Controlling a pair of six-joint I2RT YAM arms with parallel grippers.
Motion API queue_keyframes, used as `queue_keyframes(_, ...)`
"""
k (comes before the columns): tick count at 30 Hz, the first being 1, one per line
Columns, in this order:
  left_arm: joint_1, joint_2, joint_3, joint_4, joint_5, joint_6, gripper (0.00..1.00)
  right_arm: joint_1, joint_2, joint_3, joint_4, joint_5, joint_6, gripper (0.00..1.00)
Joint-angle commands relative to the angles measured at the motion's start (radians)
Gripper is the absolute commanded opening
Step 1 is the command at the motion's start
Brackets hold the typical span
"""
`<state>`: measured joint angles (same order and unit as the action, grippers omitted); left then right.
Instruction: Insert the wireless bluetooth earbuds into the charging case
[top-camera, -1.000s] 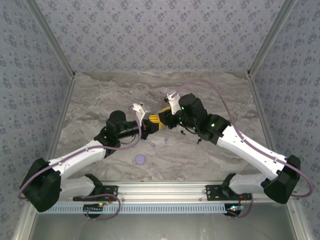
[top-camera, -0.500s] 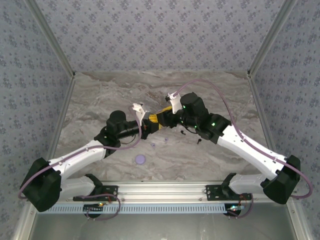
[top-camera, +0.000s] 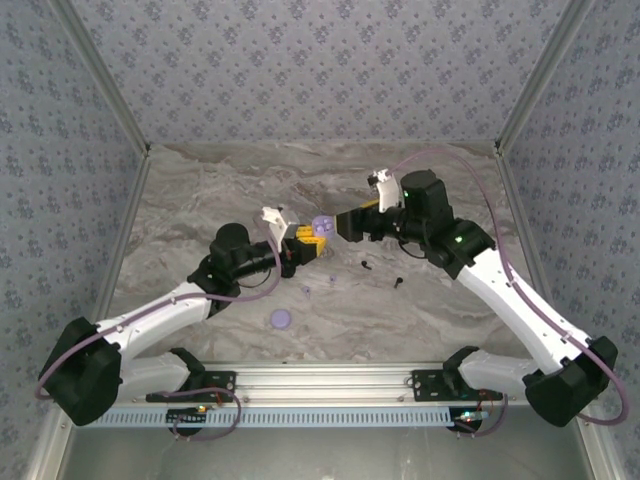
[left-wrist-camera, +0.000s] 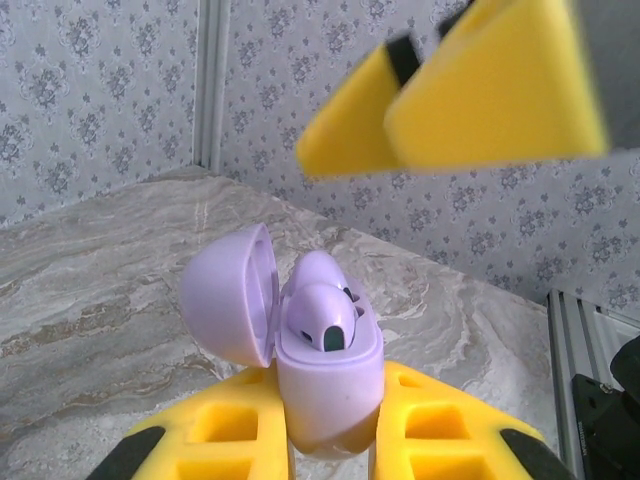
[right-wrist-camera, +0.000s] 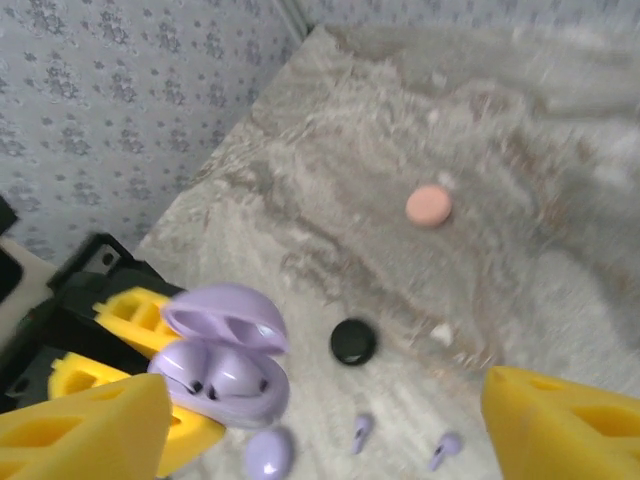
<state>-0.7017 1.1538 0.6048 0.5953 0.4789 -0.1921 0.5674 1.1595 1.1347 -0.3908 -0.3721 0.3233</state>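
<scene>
My left gripper (top-camera: 303, 245) (left-wrist-camera: 330, 405) is shut on the lavender charging case (top-camera: 320, 227) (left-wrist-camera: 328, 375), held upright above the table. Its lid (left-wrist-camera: 230, 295) stands open to the left, and two lavender earbuds (left-wrist-camera: 320, 310) sit in the wells. The right gripper (top-camera: 347, 224) (right-wrist-camera: 325, 400) hangs open just right of the case (right-wrist-camera: 222, 378), nothing between its yellow fingers (right-wrist-camera: 90, 425). Two loose lavender earbuds (right-wrist-camera: 361, 430) lie on the table below the case (top-camera: 307, 291). Two tiny black earbuds (top-camera: 368, 265) lie under the right arm.
A lavender disc (top-camera: 281, 319) (right-wrist-camera: 268, 455) lies near the front of the marble table (top-camera: 200, 200). A black disc (right-wrist-camera: 353, 341) and a pink disc (right-wrist-camera: 428, 205) lie farther back. Patterned walls close in the left, right and back sides.
The right gripper was shut at the case a second ago; it has opened and drawn back to the right. The left gripper still holds the case in the same place.
</scene>
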Motion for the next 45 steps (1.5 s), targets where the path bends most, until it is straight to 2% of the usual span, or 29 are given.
queue_keyframes(1,-0.008,-0.026,0.002,0.053,0.020,0.020,0.00,-0.012,0.021,-0.071,0.097,-0.226,0.075,1.00)
queue_keyframes(8,-0.016,-0.014,0.012,0.046,0.030,0.025,0.00,-0.001,0.073,-0.081,0.274,-0.348,0.147,1.00)
queue_keyframes(18,-0.021,-0.008,0.019,0.034,0.033,0.029,0.00,0.028,0.113,-0.042,0.334,-0.428,0.173,1.00)
queue_keyframes(31,-0.022,-0.003,0.023,0.016,0.014,0.042,0.00,0.028,-0.008,-0.064,0.322,-0.421,0.128,1.00)
queue_keyframes(45,-0.022,0.000,0.035,-0.008,0.004,0.048,0.00,0.029,-0.029,-0.075,0.188,-0.321,0.061,1.00)
